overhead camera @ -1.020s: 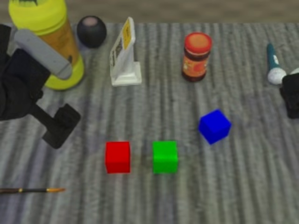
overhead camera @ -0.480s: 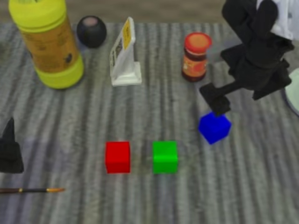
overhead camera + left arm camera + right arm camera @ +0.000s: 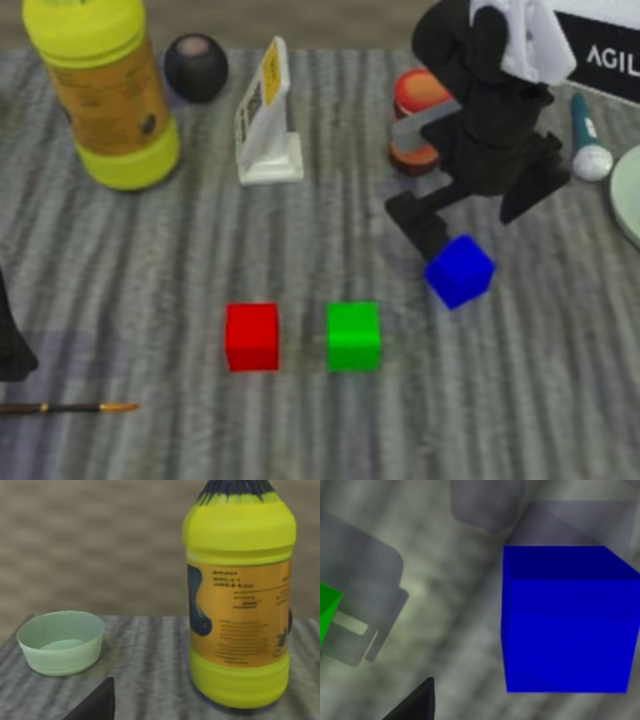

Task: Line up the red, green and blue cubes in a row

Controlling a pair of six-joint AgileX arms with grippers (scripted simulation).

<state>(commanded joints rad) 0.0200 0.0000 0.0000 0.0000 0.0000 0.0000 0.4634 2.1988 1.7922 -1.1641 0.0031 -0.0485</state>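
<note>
Blue cube (image 3: 459,270) sits turned askew on ridged grey cloth (image 3: 300,420).

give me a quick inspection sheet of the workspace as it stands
surface: grey striped cloth-covered table.
job's things: small red cube and small green cube side by side with a gap; small blue cube off the row, farther back to the right, turned askew.
clutter: big yellow bottle, black ball, white card stand, red-lidded jar, teal-handled tool, paintbrush, pale green bowl.
grippers: right gripper over the blue cube's back edge; left gripper at the table's left edge.
cables: nothing seen.
surroundings: plain brownish backdrop.
</note>
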